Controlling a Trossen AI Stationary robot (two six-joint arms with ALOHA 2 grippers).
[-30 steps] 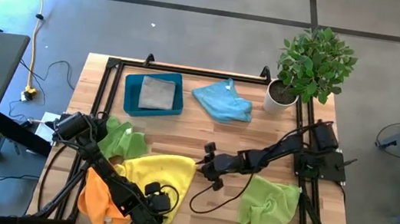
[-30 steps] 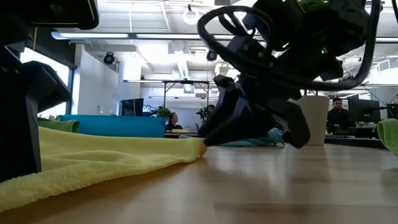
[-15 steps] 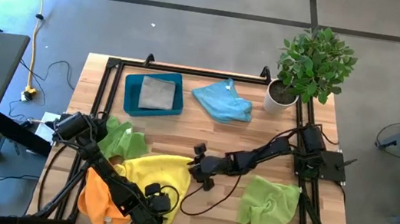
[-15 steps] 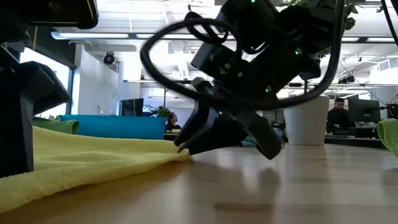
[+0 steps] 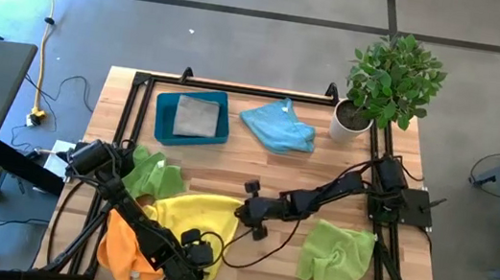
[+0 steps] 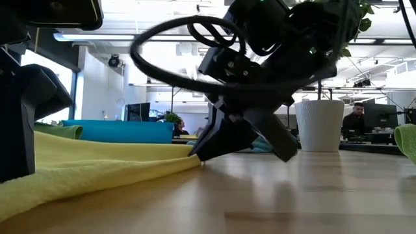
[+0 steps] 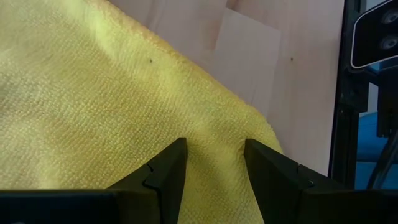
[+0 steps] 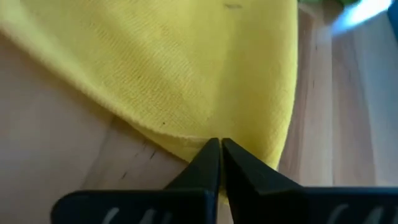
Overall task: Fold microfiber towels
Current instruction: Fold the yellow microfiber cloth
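**Observer:** Where do things stand?

**Operator:** Early, I'd say. My right gripper (image 5: 242, 213) is pressed together on the corner of the yellow microfiber towel (image 5: 190, 214), which lies spread on the front-left part of the wooden table (image 5: 227, 166). The right wrist view shows the fingertips (image 8: 219, 152) meeting on the cloth's edge. My left gripper (image 7: 214, 163) sits on the same towel's near edge with its jaws spread, cloth between them but not pinched.

**Observer:** Anything folded?

**Operator:** One grey cloth (image 5: 197, 116) lies flat and squared inside the rigid teal plastic tray (image 5: 164, 114) at the back, so I judge that one done. Left to do: the crumpled orange towel (image 5: 118, 246) at the front-left corner, a lime green towel (image 5: 153, 176) just behind the yellow one, another lime green towel (image 5: 339, 256) front right, and a rumpled light blue towel (image 5: 279, 125) beside the tray.

**Observer:** And the surroundings?

**Operator:** Pale wood planks inside a black frame, a potted plant in a white pot (image 5: 388, 81) at the back-right corner. Beyond, the low view shows an open office with a seated person (image 6: 354, 120).
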